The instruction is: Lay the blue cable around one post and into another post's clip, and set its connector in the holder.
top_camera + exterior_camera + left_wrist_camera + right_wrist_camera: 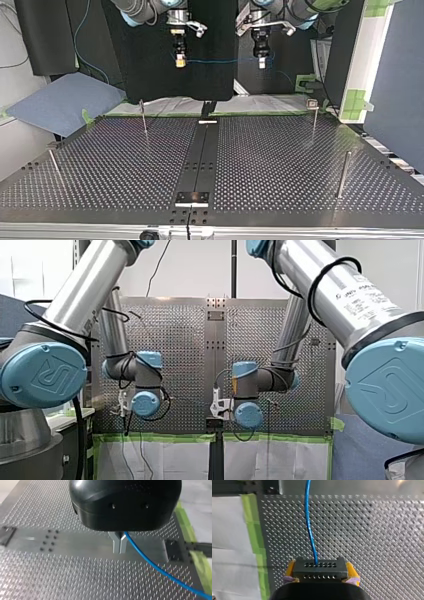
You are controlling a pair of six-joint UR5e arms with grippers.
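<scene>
Both by the table (62, 577) edge: left gripper (119, 550) pinches cable (155, 566), right gripper (321, 567) clamps connector (319, 573).

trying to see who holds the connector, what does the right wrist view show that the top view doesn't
Only the right wrist view: a black connector with rows of holes, clamped between the yellow pads of my right hand, the blue cable leaving its middle. Only the top view: my left hand, the cable strung in the air between both hands, and thin upright posts with no cable on them. Both: the blue cable, my right hand and the perforated table.
</scene>
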